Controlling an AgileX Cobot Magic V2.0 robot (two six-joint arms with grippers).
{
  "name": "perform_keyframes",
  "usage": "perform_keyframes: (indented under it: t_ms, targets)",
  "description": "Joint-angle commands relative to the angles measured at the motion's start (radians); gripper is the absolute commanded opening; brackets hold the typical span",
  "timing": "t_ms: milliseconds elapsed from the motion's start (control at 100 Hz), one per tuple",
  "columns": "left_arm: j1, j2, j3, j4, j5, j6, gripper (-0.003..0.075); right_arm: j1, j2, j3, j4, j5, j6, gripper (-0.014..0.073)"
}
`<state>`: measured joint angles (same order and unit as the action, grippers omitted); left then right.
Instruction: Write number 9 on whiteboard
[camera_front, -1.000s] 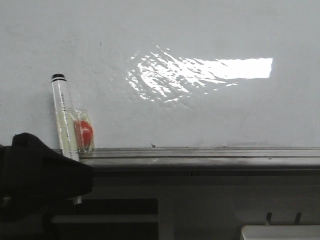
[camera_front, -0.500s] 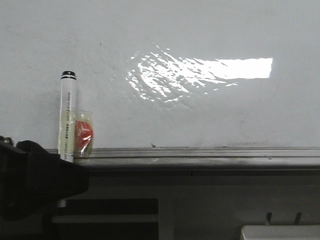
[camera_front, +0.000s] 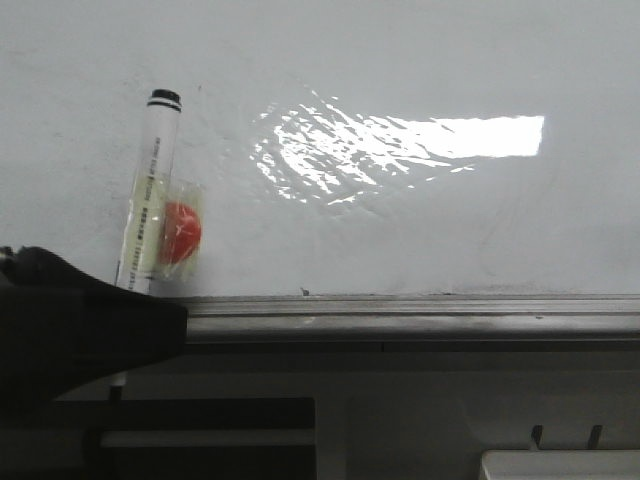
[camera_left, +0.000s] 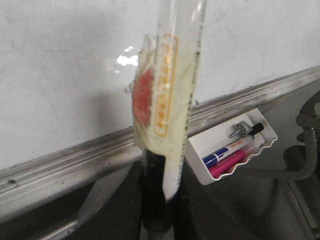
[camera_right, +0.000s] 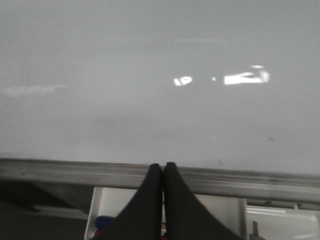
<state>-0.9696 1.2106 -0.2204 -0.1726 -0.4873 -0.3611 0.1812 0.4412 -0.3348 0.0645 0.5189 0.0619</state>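
The whiteboard (camera_front: 400, 220) fills the front view, glossy with a bright glare patch, edged below by a grey metal rail (camera_front: 400, 312). No strokes of the number 9 show on it. My left gripper (camera_front: 120, 330) sits at the lower left, shut on a white marker (camera_front: 150, 190) with a black cap end and a yellowish label with a red spot. The marker leans up and right over the board. In the left wrist view the marker (camera_left: 170, 110) rises from my shut gripper (camera_left: 161, 200). My right gripper (camera_right: 163, 172) is shut and empty before the rail.
A white tray (camera_left: 232, 150) below the rail holds a blue marker (camera_left: 220, 152) and a pink marker (camera_left: 232, 161). A white box-like object (camera_front: 560, 465) sits at the lower right of the front view.
The left gripper has carried the marker up and to the right; the marker now tilts right instead of left, and its cap end is higher on the board.
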Motion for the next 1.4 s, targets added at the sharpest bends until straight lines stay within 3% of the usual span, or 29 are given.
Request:
perform_keyframes:
  t_ms: [0,130,320,470,580,840,1179,1259,1389]
  targets:
    - [-0.009,-0.078,-0.024,0.049,-0.023,-0.006,-0.002,0.107,0.041,-0.063,0.009,-0.065,-0.075,-0.0069]
    - [-0.009,-0.186,-0.031,0.197,0.094,-0.006,-0.002,0.293,0.13,-0.137,0.009,-0.068,-0.095,-0.0069]
    - [-0.009,-0.288,-0.123,0.51,0.39,-0.002,-0.002,0.541,0.302,-0.271,0.009,-0.087,-0.131,-0.0043]
    - [-0.009,-0.299,-0.183,0.703,0.442,-0.002,-0.002,0.715,0.413,-0.389,0.009,-0.095,-0.129,0.0215]
    - [-0.009,-0.296,-0.185,0.839,0.392,-0.002,-0.002,0.776,0.477,-0.461,0.013,-0.102,-0.122,0.0309]
    - [-0.009,-0.296,-0.185,0.887,0.391,-0.002,-0.002,0.828,0.599,-0.604,0.055,-0.058,-0.122,0.0308]
    - [-0.009,-0.296,-0.185,0.887,0.389,-0.002,-0.002,0.837,0.677,-0.633,0.137,-0.065,-0.122,0.0296]
    - [-0.009,-0.296,-0.185,0.887,0.385,-0.002,-0.002,0.837,0.678,-0.633,0.151,-0.069,-0.122,0.0228]
    - [-0.009,-0.296,-0.185,0.887,0.382,-0.002,-0.002,0.837,0.678,-0.633,0.153,-0.065,-0.122,0.0042]
